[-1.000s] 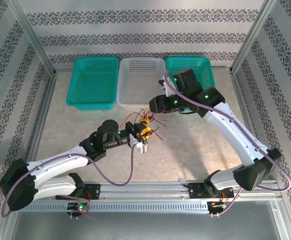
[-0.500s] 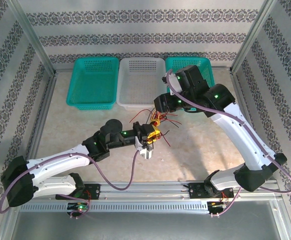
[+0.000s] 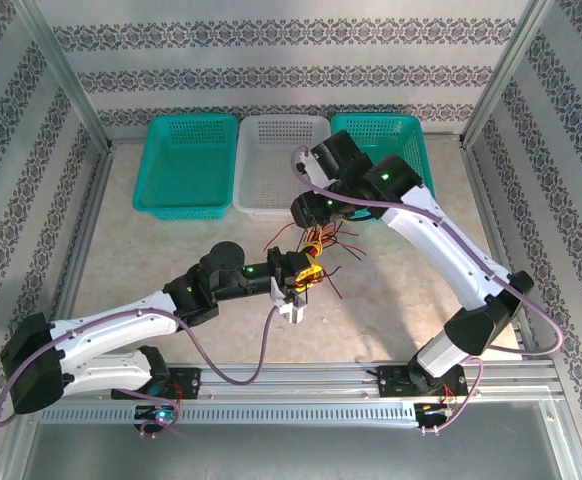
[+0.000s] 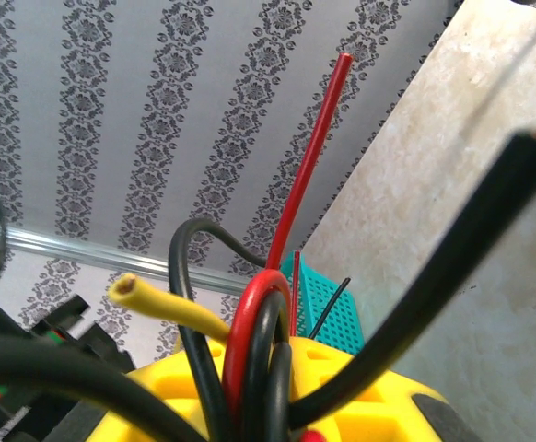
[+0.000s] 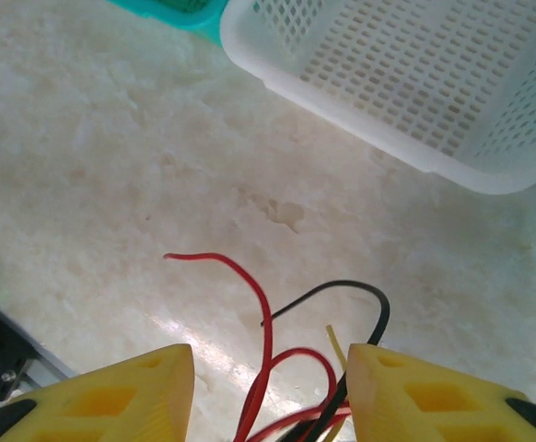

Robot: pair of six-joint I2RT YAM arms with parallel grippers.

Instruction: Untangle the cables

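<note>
Between the narrow-pinched fingers of the left end effector, the cables sit clamped! Just beyond, the right end effector hangs half-wide above the bench, straddling loose red and black strands.

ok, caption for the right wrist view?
Right end effector open around red, black and yellow cables, white basket beyond.

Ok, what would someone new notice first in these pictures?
Most striking is the tangle of red, black and yellow cables at the centre of the top view. The left tool is clamped on it, strands fanning out, while the right tool hangs open over the loose ends.
</note>
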